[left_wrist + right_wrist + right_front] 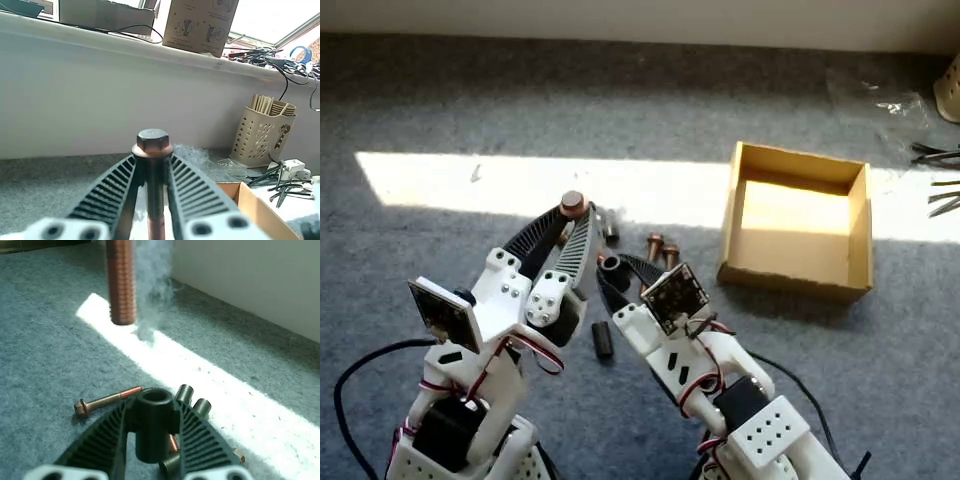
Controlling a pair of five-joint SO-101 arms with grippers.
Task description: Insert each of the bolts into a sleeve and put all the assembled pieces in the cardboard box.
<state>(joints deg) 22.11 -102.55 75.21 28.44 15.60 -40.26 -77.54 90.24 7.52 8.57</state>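
My left gripper (572,214) is shut on a copper bolt (572,204), which stands head-up between the ribbed black fingers (112,187). The bolt's hex head (152,141) rises above the fingertips. To its right, my right gripper (612,270) is shut on a black sleeve (154,422), held upright with its open bore facing up. The held bolt's threaded shaft (121,282) hangs above and beyond the sleeve, apart from it. The open cardboard box (798,270) stands to the right on the carpet.
Two loose bolts (662,248) and two small sleeves (610,226) lie beyond the grippers; another sleeve (603,338) lies between the arms. A loose bolt (107,400) rests on the grey carpet. Cables (935,155) and a basket (262,132) sit at the far right.
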